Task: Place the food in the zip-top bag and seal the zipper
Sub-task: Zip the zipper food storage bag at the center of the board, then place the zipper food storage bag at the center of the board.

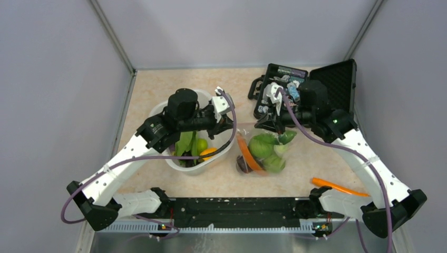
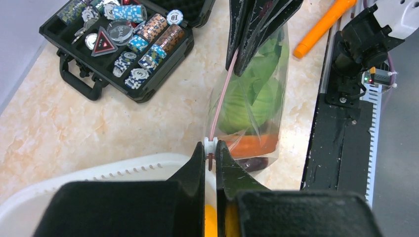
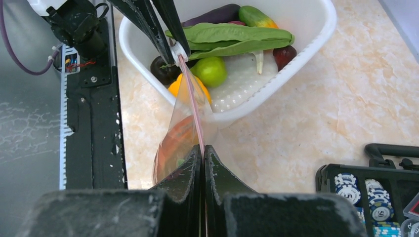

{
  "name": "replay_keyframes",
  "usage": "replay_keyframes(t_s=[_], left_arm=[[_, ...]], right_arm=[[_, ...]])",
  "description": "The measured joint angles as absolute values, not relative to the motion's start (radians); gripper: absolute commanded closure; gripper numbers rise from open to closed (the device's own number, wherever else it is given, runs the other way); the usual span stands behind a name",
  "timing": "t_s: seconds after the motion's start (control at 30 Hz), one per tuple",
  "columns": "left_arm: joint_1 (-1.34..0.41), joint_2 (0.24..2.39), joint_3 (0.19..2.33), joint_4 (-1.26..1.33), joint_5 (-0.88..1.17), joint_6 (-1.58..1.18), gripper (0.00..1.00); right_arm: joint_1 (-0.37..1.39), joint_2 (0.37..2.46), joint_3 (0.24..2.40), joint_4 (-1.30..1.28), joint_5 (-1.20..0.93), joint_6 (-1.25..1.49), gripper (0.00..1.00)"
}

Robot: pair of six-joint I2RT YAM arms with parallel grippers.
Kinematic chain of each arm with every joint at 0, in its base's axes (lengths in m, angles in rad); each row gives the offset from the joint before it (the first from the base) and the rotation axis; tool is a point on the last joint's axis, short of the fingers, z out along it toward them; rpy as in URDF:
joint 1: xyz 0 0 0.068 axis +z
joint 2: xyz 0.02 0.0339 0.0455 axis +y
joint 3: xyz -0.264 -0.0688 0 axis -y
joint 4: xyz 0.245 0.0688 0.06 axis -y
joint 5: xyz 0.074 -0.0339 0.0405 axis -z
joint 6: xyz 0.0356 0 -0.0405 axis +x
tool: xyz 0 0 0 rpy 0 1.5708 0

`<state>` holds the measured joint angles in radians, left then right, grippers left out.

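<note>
The clear zip-top bag (image 1: pixel 263 150) hangs between my two grippers over the table, its pink zipper (image 2: pixel 221 98) stretched taut along the top. Inside it lie green cabbages (image 2: pixel 252 98), an orange carrot (image 2: pixel 252 145) and a dark purple piece (image 2: pixel 254 163). My left gripper (image 2: pixel 211 148) is shut on the white slider at the zipper's left end, just over the tub's rim. At the other end my right gripper (image 3: pixel 203 149) is shut on the zipper strip (image 3: pixel 190 98). In the top view the left gripper (image 1: pixel 233 126) and right gripper (image 1: pixel 262 124) stand close together.
A white tub (image 1: pixel 224 153) left of the bag holds green leafy pieces (image 3: pixel 232 37), a lime, an orange fruit and dark pieces. An open black case (image 1: pixel 284 79) of poker chips sits at the back right. A long orange piece (image 1: pixel 337 187) lies near the right arm's base.
</note>
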<state>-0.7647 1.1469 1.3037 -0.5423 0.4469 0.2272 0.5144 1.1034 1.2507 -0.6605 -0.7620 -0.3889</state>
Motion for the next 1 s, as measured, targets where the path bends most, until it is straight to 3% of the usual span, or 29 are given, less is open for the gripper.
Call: replay_keyframes(t_s=[0.03, 0.07, 0.1, 0.13, 0.17, 0.23, 0.3, 0.4, 0.5, 0.83, 1.0], left_arm=[[-0.761, 1.147, 1.303, -0.541, 0.447, 0.227, 1.0], [-0.759, 1.147, 1.301, -0.538, 0.447, 0.227, 0.9], [-0.758, 1.147, 1.3, -0.535, 0.447, 0.226, 0.7], [-0.757, 1.147, 1.299, -0.533, 0.446, 0.226, 0.42], [-0.756, 1.147, 1.298, -0.529, 0.442, 0.223, 0.3], [-0.747, 1.142, 1.291, -0.528, 0.418, 0.203, 0.12], [-0.74, 1.134, 1.277, -0.519, 0.4, 0.189, 0.02], [-0.737, 1.1, 1.228, -0.47, 0.353, 0.157, 0.01], [-0.737, 1.052, 1.174, -0.416, 0.304, 0.13, 0.01], [-0.737, 0.921, 1.007, -0.215, 0.164, 0.002, 0.01], [-0.735, 0.898, 0.958, -0.187, 0.113, -0.054, 0.01]], right_arm=[[0.515, 1.103, 1.25, -0.66, -0.762, -0.388, 1.0], [0.515, 1.103, 1.25, -0.656, -0.761, -0.387, 1.0], [0.515, 1.103, 1.25, -0.654, -0.761, -0.385, 1.0], [0.515, 1.103, 1.25, -0.653, -0.76, -0.383, 1.0], [0.515, 1.102, 1.246, -0.649, -0.756, -0.381, 1.0], [0.514, 1.096, 1.235, -0.637, -0.734, -0.372, 1.0], [0.514, 1.088, 1.216, -0.609, -0.693, -0.355, 1.0], [0.514, 1.076, 1.187, -0.563, -0.606, -0.317, 1.0], [0.514, 1.073, 1.151, -0.508, -0.509, -0.276, 0.9], [0.514, 1.127, 1.047, -0.284, -0.224, -0.103, 0.9], [0.514, 1.201, 1.047, -0.255, -0.143, -0.043, 0.72]])
